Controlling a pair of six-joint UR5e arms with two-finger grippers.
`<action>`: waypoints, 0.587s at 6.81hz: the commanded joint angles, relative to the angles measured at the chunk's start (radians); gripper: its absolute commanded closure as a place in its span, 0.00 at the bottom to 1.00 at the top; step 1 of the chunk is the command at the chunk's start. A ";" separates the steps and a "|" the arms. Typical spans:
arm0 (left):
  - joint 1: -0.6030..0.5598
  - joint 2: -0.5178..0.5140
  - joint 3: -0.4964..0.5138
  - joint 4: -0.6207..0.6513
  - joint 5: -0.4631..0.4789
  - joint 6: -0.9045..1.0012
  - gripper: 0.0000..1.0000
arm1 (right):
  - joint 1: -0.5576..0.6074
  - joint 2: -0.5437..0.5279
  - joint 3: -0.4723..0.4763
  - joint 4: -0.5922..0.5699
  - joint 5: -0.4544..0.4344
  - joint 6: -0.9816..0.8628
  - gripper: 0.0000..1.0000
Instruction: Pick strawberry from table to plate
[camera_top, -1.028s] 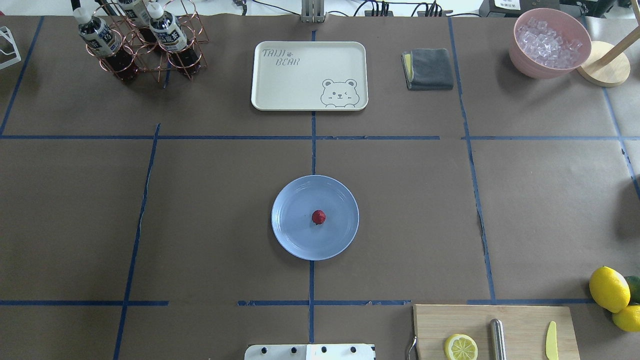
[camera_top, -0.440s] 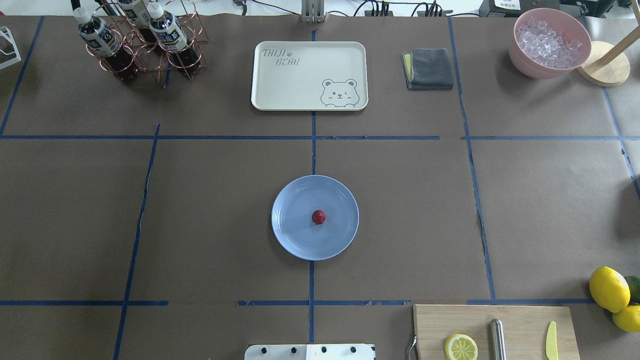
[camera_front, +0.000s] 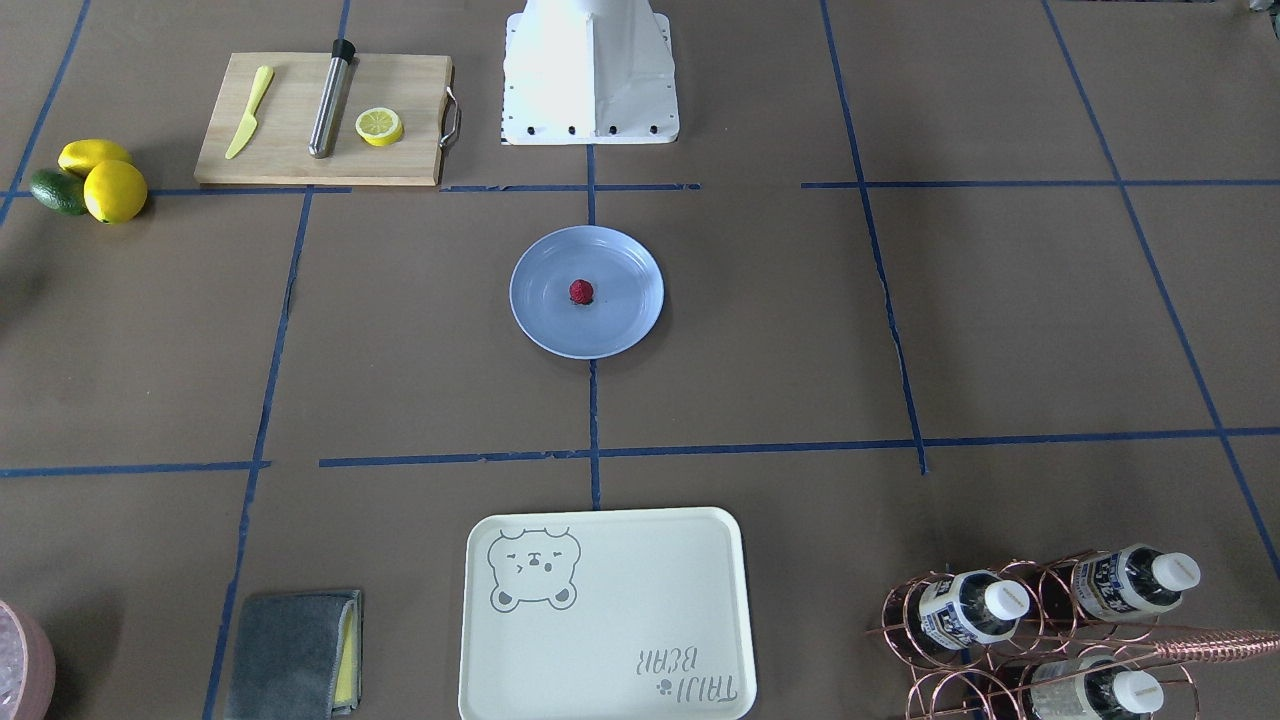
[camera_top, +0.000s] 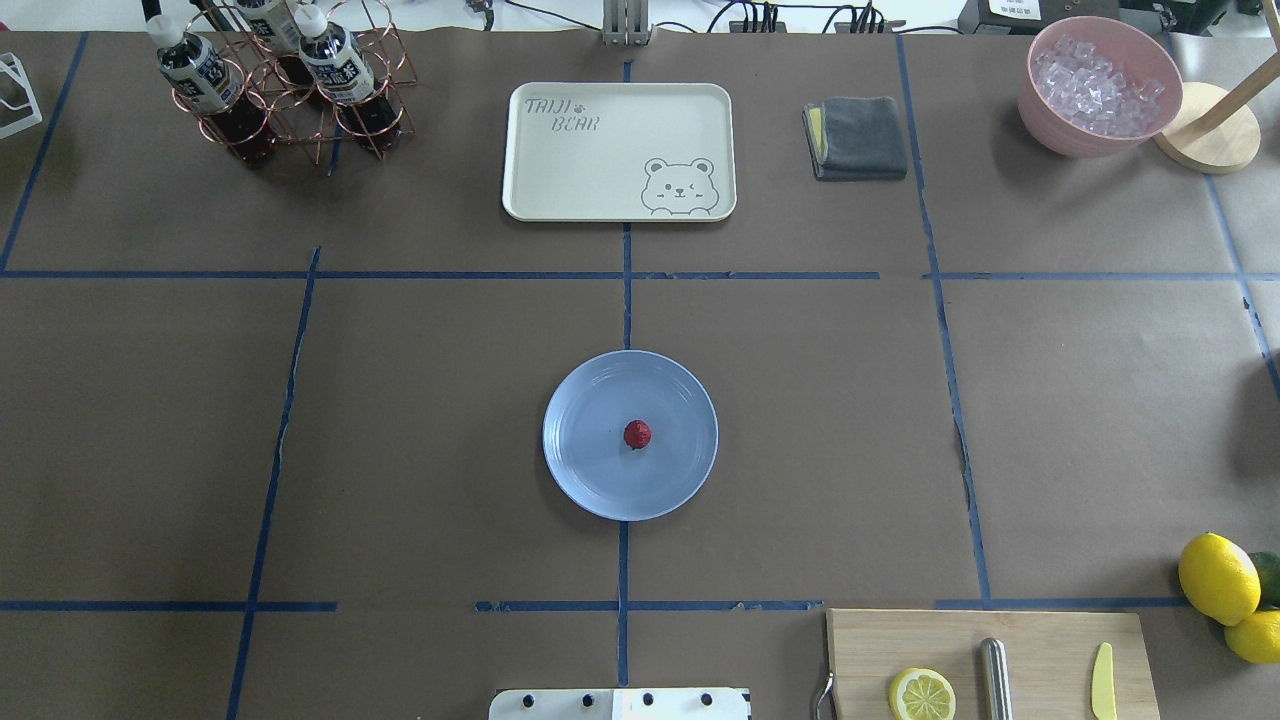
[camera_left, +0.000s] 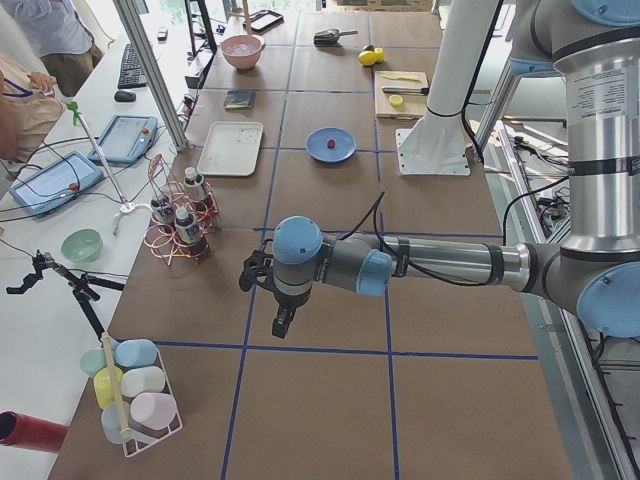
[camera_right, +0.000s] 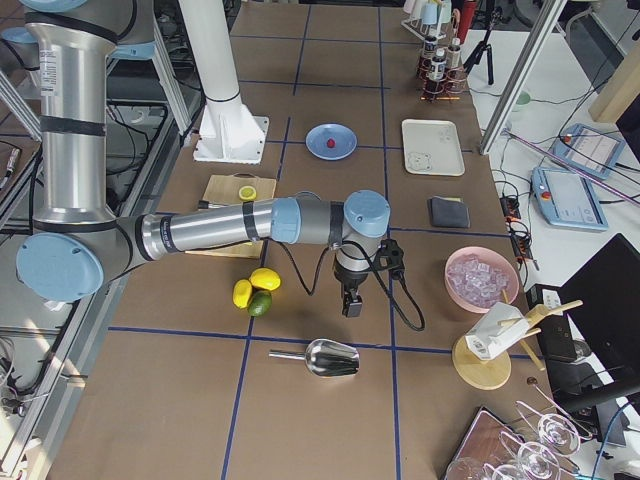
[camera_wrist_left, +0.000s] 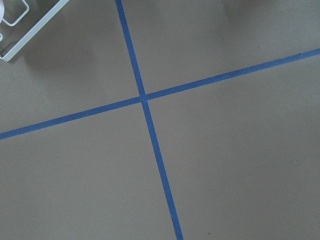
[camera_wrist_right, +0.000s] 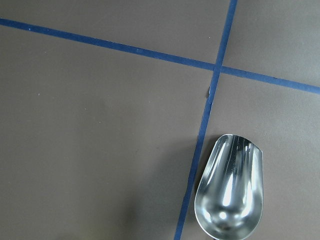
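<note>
The small dark-red strawberry (camera_top: 637, 434) (camera_front: 581, 291) lies near the middle of the round pale blue plate (camera_top: 585, 475) (camera_front: 625, 320), which rests on the brown paper-covered table (camera_top: 420, 420) at the centre line. No arm reaches into the overhead or front-facing views. In the left side view my left gripper (camera_left: 283, 322) hangs over bare table far from the plate (camera_left: 346, 152). In the right side view my right gripper (camera_right: 350, 302) hangs beside the lemons, also far from the plate (camera_right: 342, 134). Whether either gripper is open or shut, I cannot tell.
A cream bear tray (camera_top: 618, 150), a folded grey cloth (camera_top: 857, 137), a pink bowl of ice (camera_top: 1100, 85) and a copper bottle rack (camera_top: 285, 80) line the far side. A cutting board (camera_top: 990, 660) and lemons (camera_top: 1218, 577) sit near right. A metal scoop (camera_wrist_right: 230, 185) lies below the right wrist.
</note>
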 joint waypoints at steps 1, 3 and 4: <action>-0.004 0.010 -0.005 0.003 0.006 0.000 0.00 | -0.001 -0.001 0.002 -0.001 0.001 -0.001 0.00; -0.004 0.068 -0.008 0.014 0.006 0.000 0.00 | -0.001 -0.001 0.001 -0.001 0.001 0.001 0.00; 0.001 0.071 -0.013 0.081 0.008 0.000 0.00 | -0.001 -0.001 0.001 -0.001 0.001 0.002 0.00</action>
